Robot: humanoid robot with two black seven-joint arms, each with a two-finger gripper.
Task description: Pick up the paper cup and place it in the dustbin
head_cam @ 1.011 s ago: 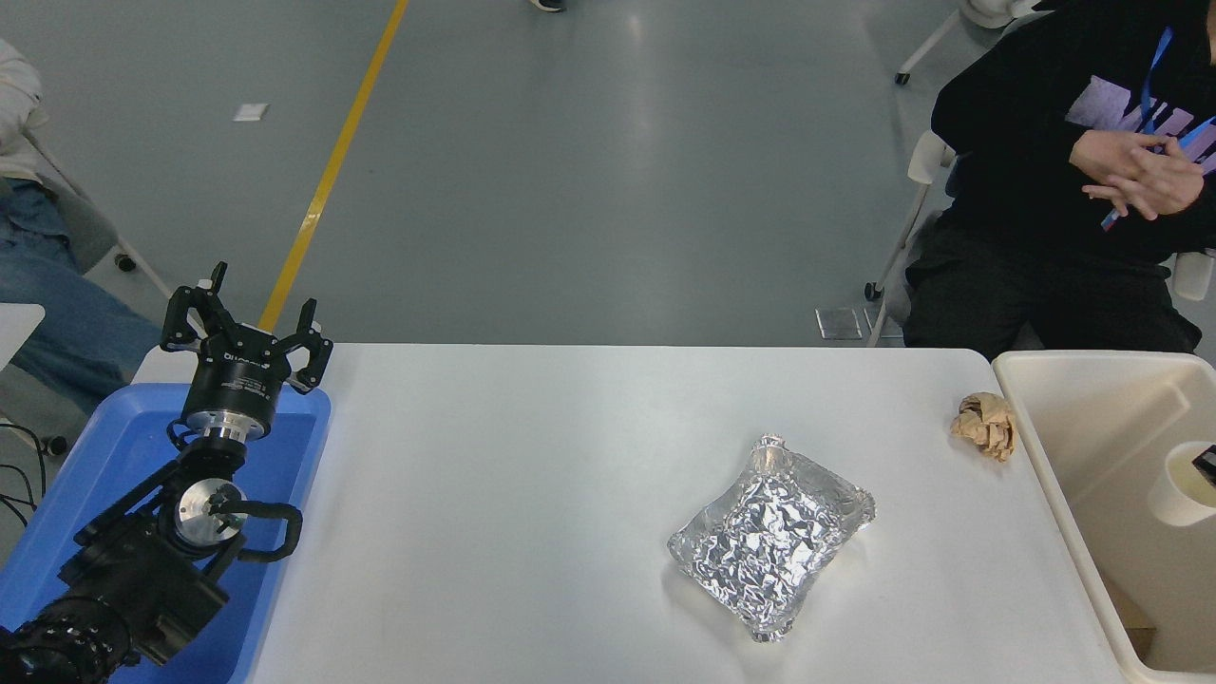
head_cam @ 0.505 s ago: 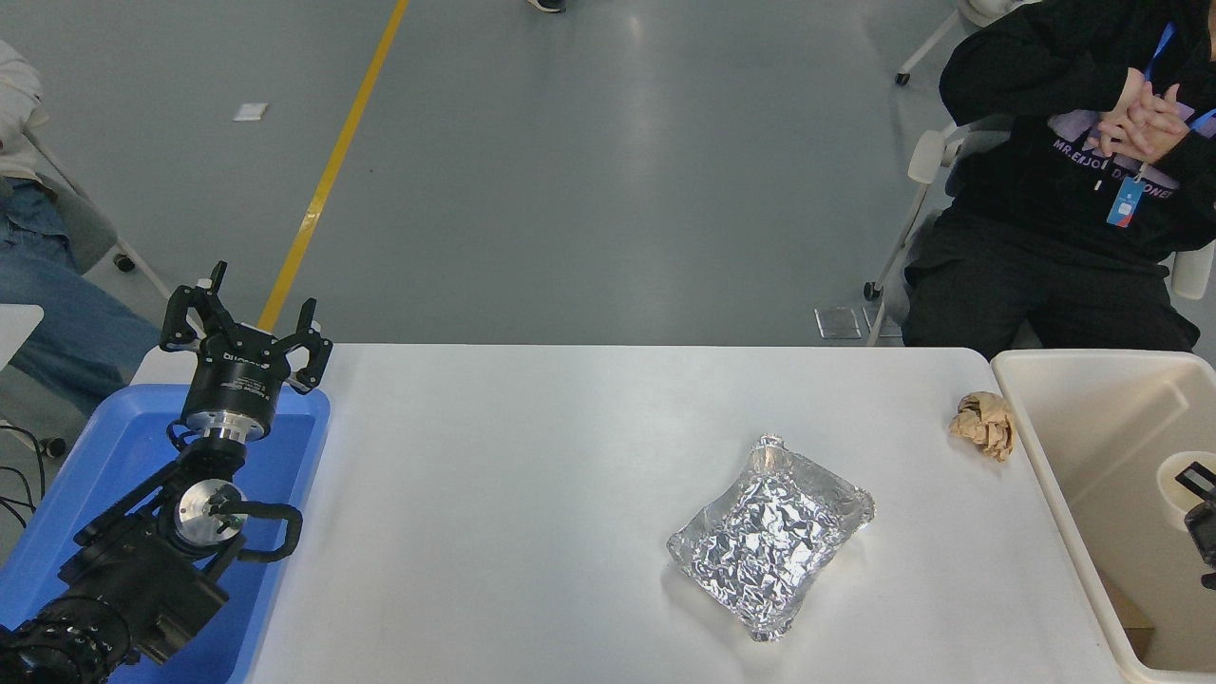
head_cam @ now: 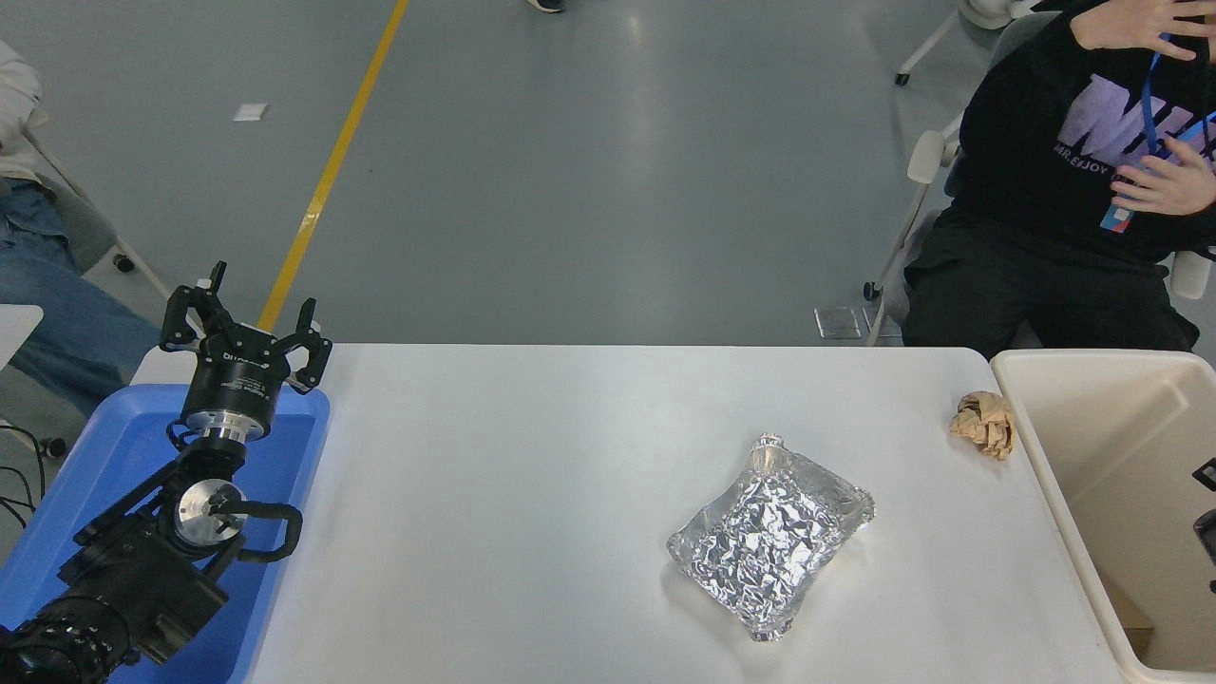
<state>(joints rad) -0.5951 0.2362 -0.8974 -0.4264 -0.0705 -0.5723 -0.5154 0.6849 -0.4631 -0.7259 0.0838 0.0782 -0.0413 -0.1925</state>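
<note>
No cup on the desk (head_cam: pixel 532 475) or visible in the bin (head_cam: pixel 1064 446) (probably dropped inside, hidden). Right gripper (head_cam: pixel 1206 513) barely shows over the bin; can't tell its state. Left gripper (head_cam: pixel 247 328) parked, spread. Looks nearly done.

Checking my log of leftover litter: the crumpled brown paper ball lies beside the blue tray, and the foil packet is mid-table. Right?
Not quite. In the head view the crumpled brown paper ball lies beside the dustbin at the table's right end, not the blue tray, which is at the left end. The foil packet is on the table, as you say.
</note>
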